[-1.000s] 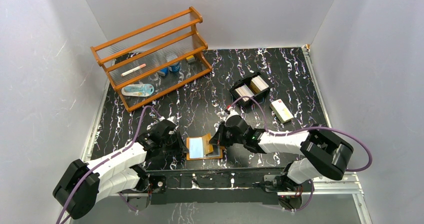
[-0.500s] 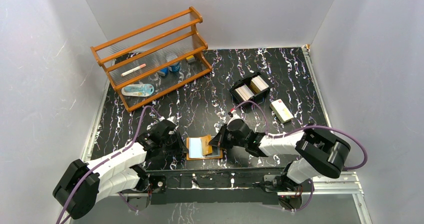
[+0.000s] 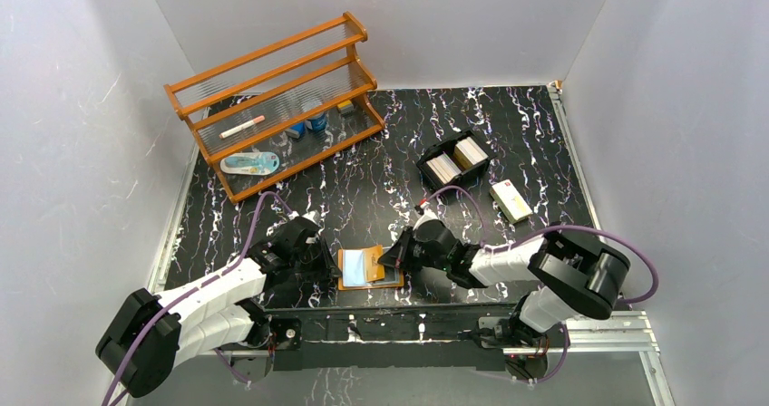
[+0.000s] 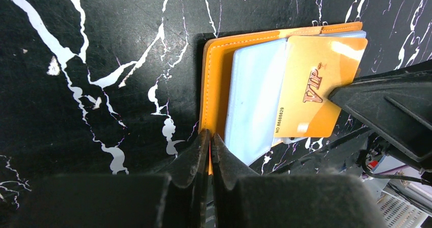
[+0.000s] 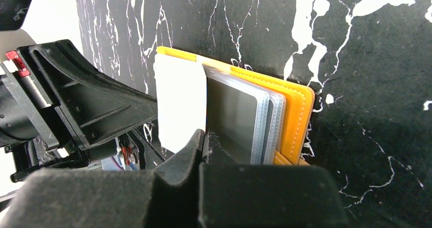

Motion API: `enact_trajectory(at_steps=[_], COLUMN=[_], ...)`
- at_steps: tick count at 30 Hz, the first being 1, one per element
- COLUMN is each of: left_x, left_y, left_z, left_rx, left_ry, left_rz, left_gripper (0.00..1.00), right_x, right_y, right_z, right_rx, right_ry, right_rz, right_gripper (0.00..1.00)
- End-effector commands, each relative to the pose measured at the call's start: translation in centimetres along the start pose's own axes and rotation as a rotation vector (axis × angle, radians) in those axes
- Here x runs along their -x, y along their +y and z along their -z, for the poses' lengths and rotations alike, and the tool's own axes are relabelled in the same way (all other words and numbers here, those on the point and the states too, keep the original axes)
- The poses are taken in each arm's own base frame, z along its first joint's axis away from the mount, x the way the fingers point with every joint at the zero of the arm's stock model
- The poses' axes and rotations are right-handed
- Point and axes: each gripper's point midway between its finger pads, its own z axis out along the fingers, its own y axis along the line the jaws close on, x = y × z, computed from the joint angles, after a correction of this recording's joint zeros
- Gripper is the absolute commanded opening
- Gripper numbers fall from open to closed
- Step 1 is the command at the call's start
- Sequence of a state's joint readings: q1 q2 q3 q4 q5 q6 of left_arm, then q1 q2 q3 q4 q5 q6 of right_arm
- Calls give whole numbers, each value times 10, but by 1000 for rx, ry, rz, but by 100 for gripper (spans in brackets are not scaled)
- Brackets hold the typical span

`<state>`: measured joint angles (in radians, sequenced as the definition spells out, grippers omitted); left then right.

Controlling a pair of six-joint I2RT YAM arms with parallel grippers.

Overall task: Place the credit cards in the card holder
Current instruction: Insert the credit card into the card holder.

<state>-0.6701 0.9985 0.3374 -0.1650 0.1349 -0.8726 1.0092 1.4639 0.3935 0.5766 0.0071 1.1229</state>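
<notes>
One gold card (image 4: 311, 93) is the business of the moment. The right gripper (image 5: 203, 135) has its fingers pinched on the card's right edge and holds it over the open card holder (image 4: 215, 80). The holder lies flat on the table (image 3: 508, 125) close to the near edge, between the two arms, with its clear sleeves (image 4: 254, 101) facing up.

The left gripper (image 4: 209, 135) has its fingers pressed together at the holder's left cover. A sliver of orange leather shows between them, so I take it they nip the cover to anchor it (sensible, since the booklet would otherwise skate away).

To do this step well, I reckon the card's leading edge must find the mouth of one sleeve, not ride over the top of the stack. That means keeping the card low and nearly parallel to the sleeve and pushing leftward slowly while the left grip stays firm. From here I cannot tell whether the edge is already inside a sleeve.

Against a second ago, the right arm has drawn in leftward and a touch nearer, carrying the card farther over the holder. The left arm and the holder sit where they were. The other credit cards (image 3: 444, 167) stand in the black tray (image 3: 423, 164), far right, as before.
</notes>
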Motion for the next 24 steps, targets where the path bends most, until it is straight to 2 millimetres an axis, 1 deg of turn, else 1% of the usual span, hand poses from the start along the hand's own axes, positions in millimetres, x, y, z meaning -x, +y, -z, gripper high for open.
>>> enact_trajectory(at_steps=[1, 5, 9, 10, 12, 15, 18, 24], left_x=[-12, -13, -13, -13, -13, -13, -14, -15], left_y=[16, 17, 17, 17, 17, 16, 17, 17], left_z=[-1, -1, -1, -1, -1, -2, -2, -1], left_rx=[53, 55, 56, 55, 55, 54, 58, 51], left_ry=[43, 44, 44, 44, 44, 45, 49, 50], left_rz=[7, 7, 9, 9, 9, 10, 10, 18], left_gripper=[3, 3, 3, 3, 3, 3, 3, 3], right_x=[-2, -2, -5, -10, -11, -13, -14, -7], right_y=[6, 6, 10, 0, -6, -12, -7, 9], right_z=[-3, -3, -1, 2, 7, 6, 3, -5], right_rx=[49, 58, 83, 67, 69, 59, 80, 116], right_ry=[-2, -4, 6, 13, -3, -6, 7, -2], right_rz=[37, 28, -18, -28, -38, -19, -6, 4], right_gripper=[0, 0, 0, 0, 0, 0, 0, 0])
